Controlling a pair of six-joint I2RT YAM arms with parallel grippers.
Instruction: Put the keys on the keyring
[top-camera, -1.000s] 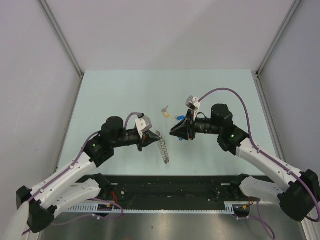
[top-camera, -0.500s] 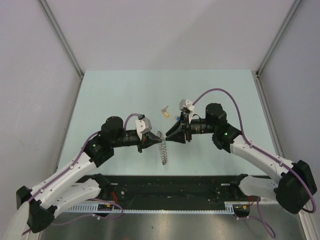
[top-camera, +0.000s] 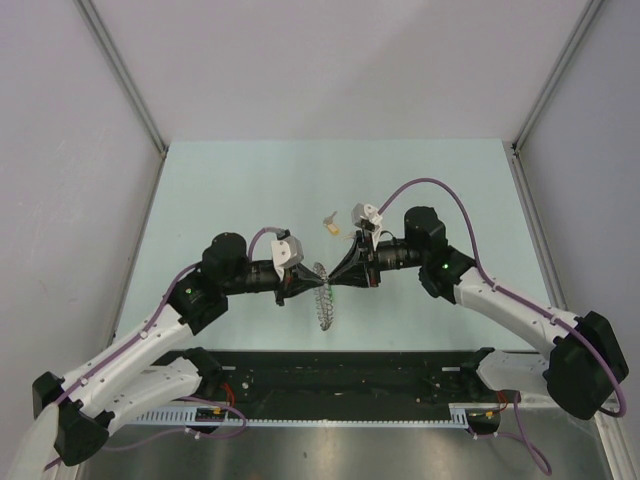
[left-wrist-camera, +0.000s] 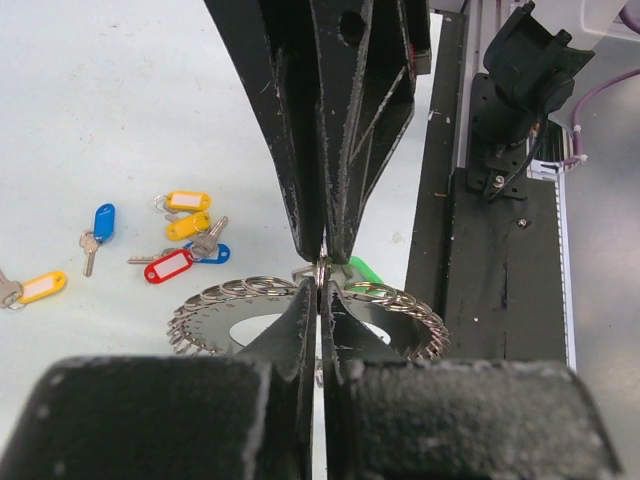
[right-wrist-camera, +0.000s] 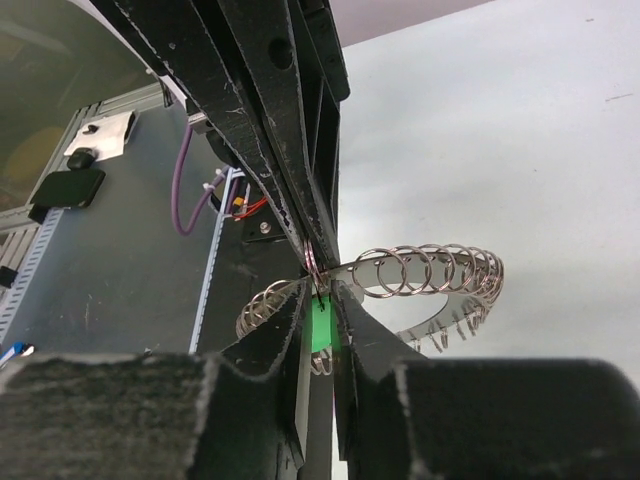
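Note:
My left gripper (top-camera: 308, 279) is shut on the rim of the keyring (top-camera: 322, 300), a silver ring of many small loops, and holds it well above the table. In the left wrist view the jaws (left-wrist-camera: 320, 285) pinch one small loop, and the keyring (left-wrist-camera: 215, 305) spreads out behind them. My right gripper (top-camera: 338, 280) meets it tip to tip, shut on a green-tagged key (right-wrist-camera: 320, 325) pressed against the keyring (right-wrist-camera: 430, 270). The green tag (left-wrist-camera: 362, 270) also shows behind the ring. Loose keys lie on the table: red tag (left-wrist-camera: 168, 266), blue tag (left-wrist-camera: 103, 220), yellow tags (left-wrist-camera: 186, 200).
Another yellow-tagged key (top-camera: 330, 226) lies just beyond the right wrist; the other loose keys are hidden under that arm in the top view. The black base rail (top-camera: 340, 375) runs along the near edge. Grey walls enclose the pale green table (top-camera: 240, 190).
My right gripper has moved left with the green-tagged key until its tips meet my left gripper at the keyring. The left arm has stayed nearly still; the ring tilted slightly.

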